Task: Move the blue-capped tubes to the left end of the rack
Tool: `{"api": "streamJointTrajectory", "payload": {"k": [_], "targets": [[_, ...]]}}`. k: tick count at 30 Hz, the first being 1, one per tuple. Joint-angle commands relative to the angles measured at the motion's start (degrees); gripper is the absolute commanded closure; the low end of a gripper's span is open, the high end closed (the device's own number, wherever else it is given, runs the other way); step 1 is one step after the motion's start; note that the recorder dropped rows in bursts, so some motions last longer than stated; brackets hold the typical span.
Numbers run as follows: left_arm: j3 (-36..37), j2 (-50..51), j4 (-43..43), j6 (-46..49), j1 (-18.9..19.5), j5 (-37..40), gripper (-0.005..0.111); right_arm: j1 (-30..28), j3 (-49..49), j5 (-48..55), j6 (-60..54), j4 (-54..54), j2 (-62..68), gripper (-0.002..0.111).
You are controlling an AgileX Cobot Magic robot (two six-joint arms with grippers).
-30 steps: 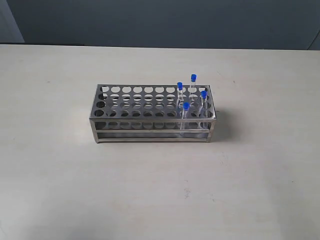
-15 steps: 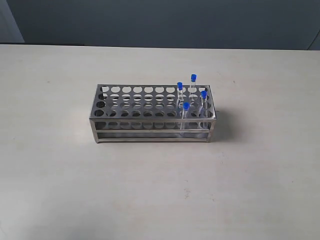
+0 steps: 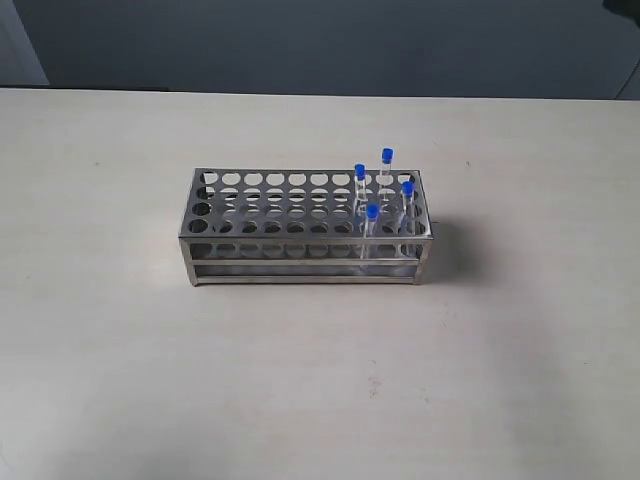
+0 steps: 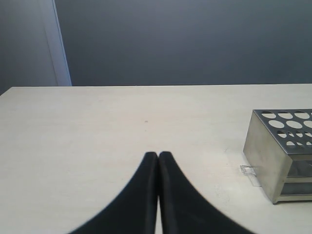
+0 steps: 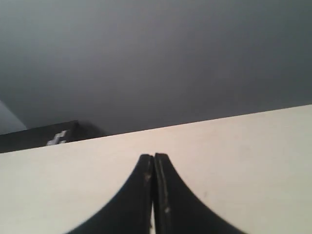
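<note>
The steel rack (image 3: 300,262) stands mid-table in the exterior view. Several blue-capped tubes (image 3: 372,214) stand upright in holes at its right end, and the holes toward its left end are empty. Neither gripper shows in the exterior view. In the left wrist view my left gripper (image 4: 158,154) is shut with nothing in it, low over bare table, and one end of the rack (image 4: 270,156) lies off to the side, well apart from it. My right gripper (image 5: 154,156) is also shut and empty above the table, with no rack or tube in its view.
A small clear scrap (image 4: 250,171) lies on the table by the rack's foot. A dark object (image 5: 53,137) sits past the table's far edge in the right wrist view. A dark wall runs behind the pale tabletop (image 3: 320,380).
The rack and tubes have not moved. A small dark shape has come into the top right corner of the exterior view.
</note>
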Motion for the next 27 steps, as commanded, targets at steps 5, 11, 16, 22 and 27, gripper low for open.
{"api": "streamJointTrajectory", "payload": {"k": [5, 11, 16, 22, 27], "targets": [[0.19, -0.31, -0.15, -0.14, -0.33, -0.25, 0.106, 2.92, -4.1, 45.16, -18.59, -0.07, 13.53, 0.109], [0.19, -0.31, -0.15, -0.14, -0.33, -0.25, 0.106, 3.7, -4.1, 68.99, -23.2, -0.07, 14.03, 0.109], [0.19, -0.31, -0.15, -0.14, -0.33, -0.25, 0.106, 3.7, -6.23, 47.02, -46.59, 27.19, 13.99, 0.109], [0.19, -0.31, -0.15, -0.14, -0.33, -0.25, 0.106, 12.69, -6.35, 39.37, -84.22, 60.98, 16.99, 0.109], [0.19, -0.31, -0.15, -0.14, -0.33, -0.25, 0.106, 26.5, -6.35, 40.36, -89.24, 59.76, 18.36, 0.109]]}}
